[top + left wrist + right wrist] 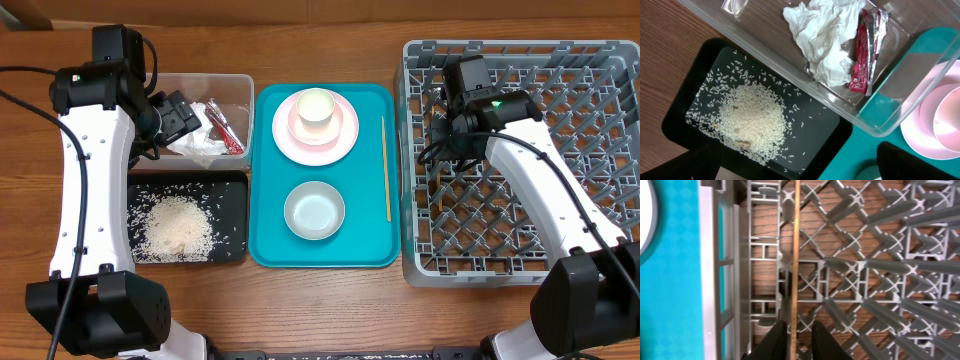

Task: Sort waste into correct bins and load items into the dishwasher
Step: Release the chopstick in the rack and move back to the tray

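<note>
The clear tub (235, 85) holds the crumpled tissue (822, 35) and the red wrapper (862, 55). The black tray (235, 215) holds the rice (178, 228). My left gripper (178, 118) hovers open and empty over the tub's near edge; it also shows in the left wrist view (800, 167). My right gripper (796, 330) is opening, having let go of a wooden chopstick (796, 255) in the left side of the grey dish rack (560, 90). The second chopstick (386, 168) lies on the teal tray. The white cup (316, 108) sits in the pink bowl (297, 118) on the pink plate (345, 140). The grey bowl (314, 210) sits in front of them.
The teal serving tray (265, 240) lies between the two bins and the rack. The rack's upright pegs (865, 265) stand to the right of the released chopstick. Wooden tabletop surrounds everything.
</note>
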Tool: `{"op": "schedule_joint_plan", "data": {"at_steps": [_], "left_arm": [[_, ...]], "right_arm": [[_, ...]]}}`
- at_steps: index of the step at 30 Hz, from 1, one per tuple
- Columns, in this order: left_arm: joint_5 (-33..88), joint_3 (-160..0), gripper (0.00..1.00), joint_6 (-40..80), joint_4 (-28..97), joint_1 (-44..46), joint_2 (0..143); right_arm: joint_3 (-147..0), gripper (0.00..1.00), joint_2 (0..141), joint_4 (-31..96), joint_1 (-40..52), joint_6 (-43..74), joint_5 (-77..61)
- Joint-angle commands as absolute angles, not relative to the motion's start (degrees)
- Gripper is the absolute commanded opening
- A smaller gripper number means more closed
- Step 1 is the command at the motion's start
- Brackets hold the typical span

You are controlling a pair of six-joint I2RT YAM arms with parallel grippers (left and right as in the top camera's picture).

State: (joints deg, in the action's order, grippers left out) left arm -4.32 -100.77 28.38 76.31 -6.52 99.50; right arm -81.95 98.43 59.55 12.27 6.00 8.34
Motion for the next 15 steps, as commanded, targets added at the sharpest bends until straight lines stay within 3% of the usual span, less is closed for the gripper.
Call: {"op": "schedule_joint_plan", "data": {"at_steps": [1,9,15], "left_arm": [[-4.4,-102.1,1.0,28.3,76.3,-6.7,99.3],[-4.5,-102.1,1.0,28.3,76.3,-6.7,99.3],[-4.4,-102.1,1.0,28.3,76.3,-6.7,99.3]], "right_arm": [[-81.7,0.2,98.3,59.0,11.8,6.0,2.9],[-81.7,0.31,98.3,58.6,12.0,6.0,-24.5],[-81.7,0.62,98.3,58.6,12.5,6.0,-37.6]]}}
